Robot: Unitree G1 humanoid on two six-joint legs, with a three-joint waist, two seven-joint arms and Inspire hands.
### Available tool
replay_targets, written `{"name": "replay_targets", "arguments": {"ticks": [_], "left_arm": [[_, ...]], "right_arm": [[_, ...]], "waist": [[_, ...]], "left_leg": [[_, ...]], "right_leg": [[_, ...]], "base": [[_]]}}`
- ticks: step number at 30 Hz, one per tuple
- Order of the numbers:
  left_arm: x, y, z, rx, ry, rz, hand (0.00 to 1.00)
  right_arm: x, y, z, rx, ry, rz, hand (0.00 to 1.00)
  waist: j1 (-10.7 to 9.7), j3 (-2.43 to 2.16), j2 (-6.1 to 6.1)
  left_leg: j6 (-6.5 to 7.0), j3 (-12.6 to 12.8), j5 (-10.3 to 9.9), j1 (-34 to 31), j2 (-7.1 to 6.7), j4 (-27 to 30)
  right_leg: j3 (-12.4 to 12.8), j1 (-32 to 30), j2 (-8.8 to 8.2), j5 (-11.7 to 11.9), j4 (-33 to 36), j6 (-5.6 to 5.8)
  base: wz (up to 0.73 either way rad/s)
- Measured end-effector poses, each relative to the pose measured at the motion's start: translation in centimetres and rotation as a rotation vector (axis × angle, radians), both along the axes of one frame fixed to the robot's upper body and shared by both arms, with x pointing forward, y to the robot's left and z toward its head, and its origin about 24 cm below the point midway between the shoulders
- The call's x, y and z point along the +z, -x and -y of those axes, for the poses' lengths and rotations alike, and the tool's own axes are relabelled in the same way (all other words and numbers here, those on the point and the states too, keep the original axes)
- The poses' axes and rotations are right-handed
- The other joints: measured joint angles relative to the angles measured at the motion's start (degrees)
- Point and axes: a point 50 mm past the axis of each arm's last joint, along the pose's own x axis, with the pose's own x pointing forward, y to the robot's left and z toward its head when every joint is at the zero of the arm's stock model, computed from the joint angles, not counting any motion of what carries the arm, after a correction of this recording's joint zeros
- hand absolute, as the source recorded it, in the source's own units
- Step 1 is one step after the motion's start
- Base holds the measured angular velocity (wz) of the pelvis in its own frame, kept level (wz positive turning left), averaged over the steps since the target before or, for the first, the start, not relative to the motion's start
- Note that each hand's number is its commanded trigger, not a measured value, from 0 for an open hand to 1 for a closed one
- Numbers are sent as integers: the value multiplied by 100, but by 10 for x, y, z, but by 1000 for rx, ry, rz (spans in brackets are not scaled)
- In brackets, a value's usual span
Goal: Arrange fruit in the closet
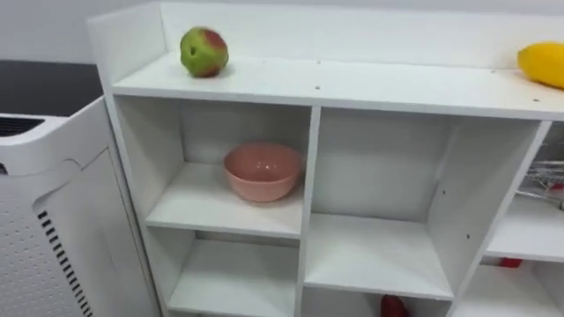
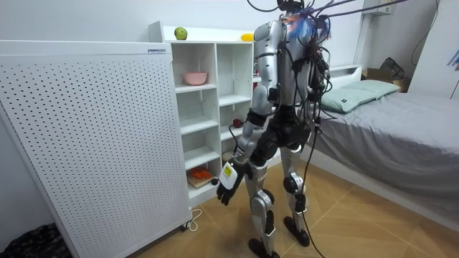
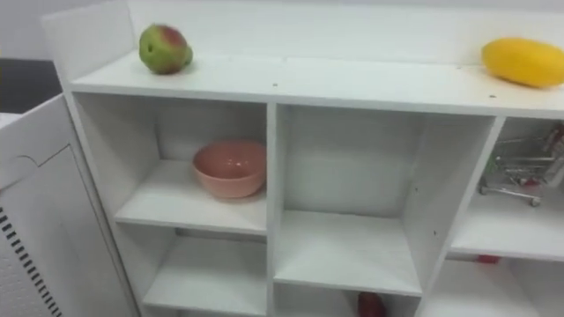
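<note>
One hand (image 2: 228,189), the robot's left, hangs at the end of a lowered arm beside its thigh in the room view. Its dark fingers point at the floor, slack rather than clenched, holding nothing and touching nothing. The robot stands upright facing the white closet (image 1: 352,84), just in front of its open compartments, with a bed (image 2: 401,132) on its right.

Nearest in the eye views, at the left, a white perforated panel (image 1: 44,246) stands against the closet's left side, cut off by the lower edge. At the bottom edge, in the middle column, a red thing (image 1: 393,307) is mostly cropped and cannot be made out. A second red scrap (image 1: 509,262) peeps from under the right-hand shelf, just as unreadable.

One level up, a pink bowl (image 1: 263,172) sits upright in the left compartment, toward its right wall. In the right compartment a wire object (image 3: 515,172) is partly cut by the frame and too tangled to name.

Farthest, on the closet's top board, a green-and-red fruit (image 1: 204,52) lies near the left end, close to the raised side wall. A yellow fruit (image 1: 544,63) lies at the right end, well apart from it, clipped by the left eye view's edge and slightly by the right eye view's
</note>
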Motion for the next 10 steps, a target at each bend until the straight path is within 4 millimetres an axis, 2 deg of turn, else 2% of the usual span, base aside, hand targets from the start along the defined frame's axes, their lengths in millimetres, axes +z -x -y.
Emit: {"name": "replay_targets", "arguments": {"ticks": [4,5,10], "left_arm": [[-2,4,6,14,4,-21,0],[-3,7,7,18,3,-36,0],[-6,18,13,-7,11,-127,0]], "right_arm": [[-3,11,-8,-45,-6,-40,0],[-4,16,-10,-51,-8,-65,0],[-5,27,-8,-66,7,-128,0]], "waist": [[-66,10,5],[-70,-39,70],[-152,-24,57]], "left_leg": [[-5,56,4,221,10,-92],[-7,65,3,262,17,-101],[-8,64,3,405,21,-114]], "right_leg": [[71,171,36,66,-135,7],[85,225,50,86,-179,7],[170,370,71,111,-220,7]], "base": [[-10],[-6],[-3]]}}
